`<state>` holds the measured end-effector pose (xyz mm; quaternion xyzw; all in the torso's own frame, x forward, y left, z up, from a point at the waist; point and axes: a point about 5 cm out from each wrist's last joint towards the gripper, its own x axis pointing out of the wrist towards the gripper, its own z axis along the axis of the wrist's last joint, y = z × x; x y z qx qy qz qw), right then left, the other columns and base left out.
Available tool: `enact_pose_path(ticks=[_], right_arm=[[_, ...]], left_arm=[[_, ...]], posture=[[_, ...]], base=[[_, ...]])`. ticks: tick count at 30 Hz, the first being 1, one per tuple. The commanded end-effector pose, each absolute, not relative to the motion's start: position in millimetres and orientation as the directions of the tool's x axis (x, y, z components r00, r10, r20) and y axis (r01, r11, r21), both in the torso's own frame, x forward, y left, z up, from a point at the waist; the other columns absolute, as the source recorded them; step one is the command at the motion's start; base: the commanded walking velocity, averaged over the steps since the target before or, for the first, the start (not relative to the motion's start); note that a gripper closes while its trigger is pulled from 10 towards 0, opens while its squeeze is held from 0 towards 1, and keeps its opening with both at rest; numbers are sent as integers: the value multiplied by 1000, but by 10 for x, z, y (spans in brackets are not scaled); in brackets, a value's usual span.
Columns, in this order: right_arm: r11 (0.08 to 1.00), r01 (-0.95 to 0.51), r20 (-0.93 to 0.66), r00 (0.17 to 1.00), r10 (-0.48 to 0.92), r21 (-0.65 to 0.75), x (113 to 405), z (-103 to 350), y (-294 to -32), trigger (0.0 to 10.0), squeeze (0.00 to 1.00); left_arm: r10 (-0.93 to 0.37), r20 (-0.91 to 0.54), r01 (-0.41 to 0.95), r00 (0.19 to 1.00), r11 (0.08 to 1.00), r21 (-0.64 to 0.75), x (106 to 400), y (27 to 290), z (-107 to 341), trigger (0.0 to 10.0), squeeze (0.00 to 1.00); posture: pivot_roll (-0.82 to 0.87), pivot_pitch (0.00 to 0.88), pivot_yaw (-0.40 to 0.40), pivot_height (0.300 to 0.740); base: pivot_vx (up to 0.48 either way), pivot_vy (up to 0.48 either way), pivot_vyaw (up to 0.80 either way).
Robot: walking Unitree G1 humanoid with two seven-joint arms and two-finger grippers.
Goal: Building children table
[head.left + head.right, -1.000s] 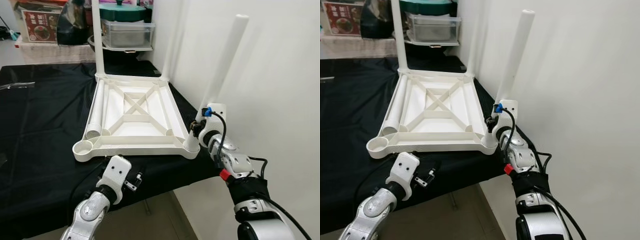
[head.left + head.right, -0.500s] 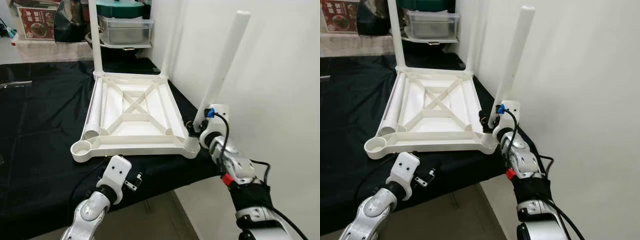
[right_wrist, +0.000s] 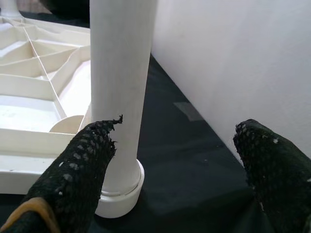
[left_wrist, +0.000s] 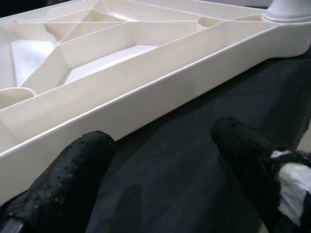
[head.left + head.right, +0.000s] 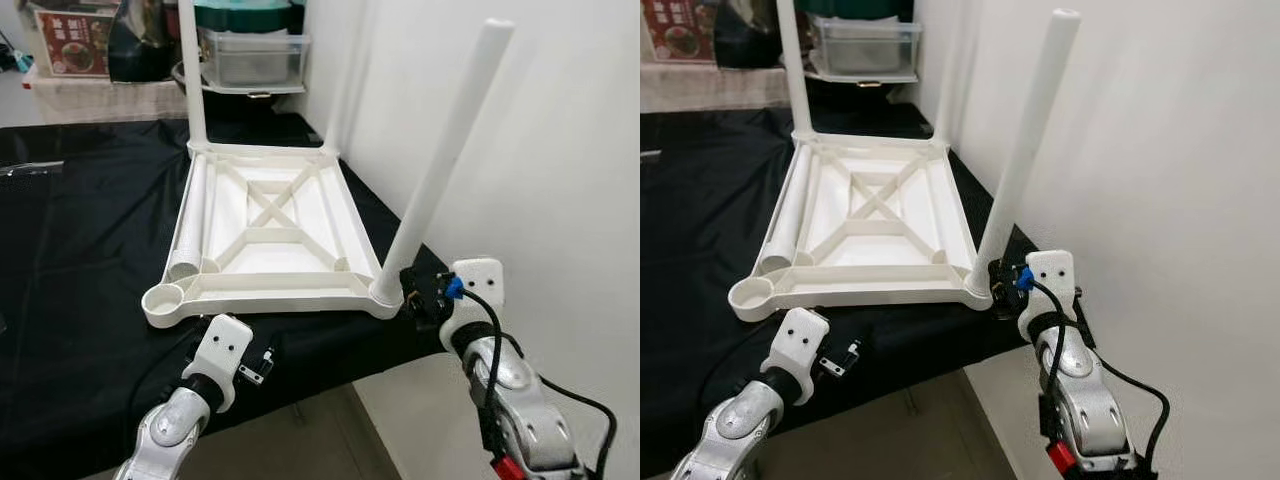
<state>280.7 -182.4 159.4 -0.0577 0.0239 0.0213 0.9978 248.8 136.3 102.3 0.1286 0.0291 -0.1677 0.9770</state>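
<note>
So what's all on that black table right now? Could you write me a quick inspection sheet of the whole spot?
Surface: black cloth over a table, wrinkled.
Job's things: white tabletop lying upside down; two legs standing at the far corners, a third leg standing in the near right socket and leaning; a loose leg lying inside along the left edge; near left socket empty.
Clutter: a clear plastic piece on the cloth at the far left.
Grippers: left gripper open, low before the tabletop's near edge; right gripper open beside the third leg's base, not gripping it.
Cables: black cable on the right wrist.
Surroundings: white wall on the right; pot and clear plastic tub behind.
</note>
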Motion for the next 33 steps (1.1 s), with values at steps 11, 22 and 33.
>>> enact_pose_path(ticks=[11,22,33], right_arm=[[914,-403,105,908,407,-58,2581,1880,-1332,10000,0],[935,-345,57,935,350,-84,2610,1754,-1402,10000,0],[930,-354,38,933,359,-95,2657,1709,-1342,10000,0]], left_arm=[[-195,-70,206,978,953,220,2466,1594,1055,10000,0],[4,26,-8,1000,987,162,2313,1857,1211,10000,0],[93,127,-114,987,980,162,2395,1977,1407,10000,0]], posture=[[18,0,-130,740],[46,0,-131,740],[44,0,-116,740]], base=[[0,0,0],[0,0,0],[0,159,0]])
